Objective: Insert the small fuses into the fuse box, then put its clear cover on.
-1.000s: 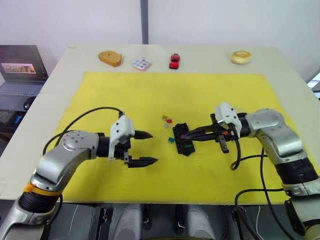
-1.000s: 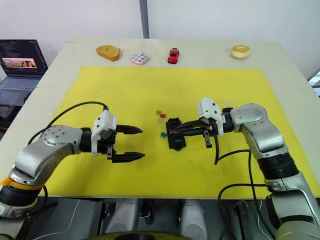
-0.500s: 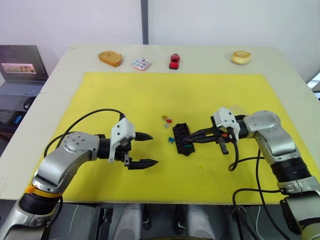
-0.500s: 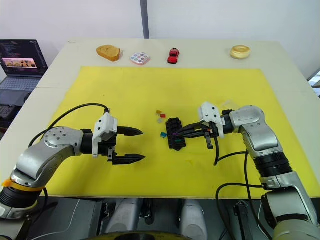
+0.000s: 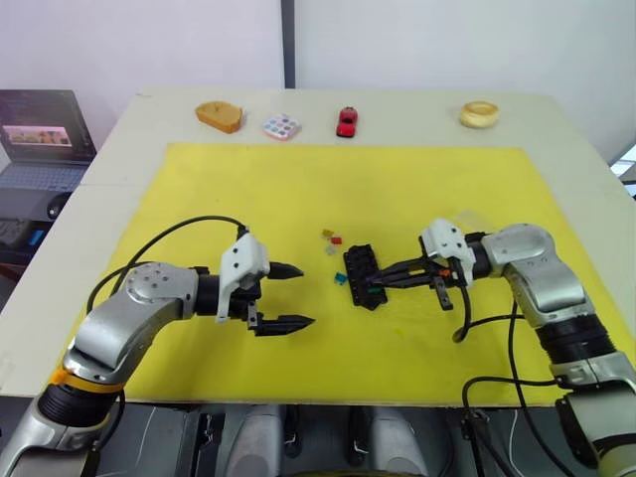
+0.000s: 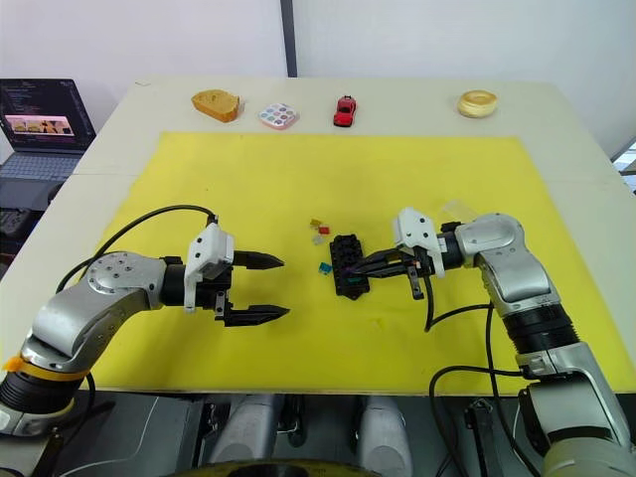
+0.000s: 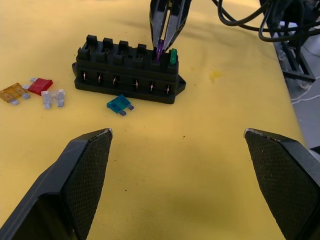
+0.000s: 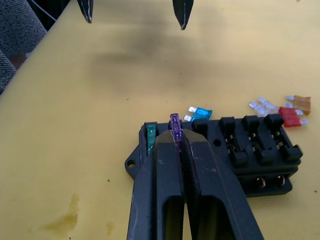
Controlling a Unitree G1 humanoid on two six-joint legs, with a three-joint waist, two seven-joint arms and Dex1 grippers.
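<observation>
Since a second ago my right gripper has drawn a little toward the near end of the black rectangular slotted fuse box, carrying the tiny purple blade fuse with it; my left arm has barely shifted. I have the right jaws pressed together on that purple fuse, whose tip stands right at the box's top, next to the small green blade fuse already seated in the end slot. I cannot tell whether its blades have entered the slot yet.

My left gripper hangs well apart from the fuse box on the yellow mat, jaws spread wide and holding nothing.

Just beside the fuse box lies the teal-blue blade fuse, and a little beyond its far end sit the tan-yellow fuse, the red fuse and the pale grey fuse, close together. I can't pick out the clear cover with any confidence.

I judge I'm on the second fuse of six. Next I need to line the blades up square with the slot, press straight down until it sits level with the green one, then let go and fetch the teal-blue fuse.
</observation>
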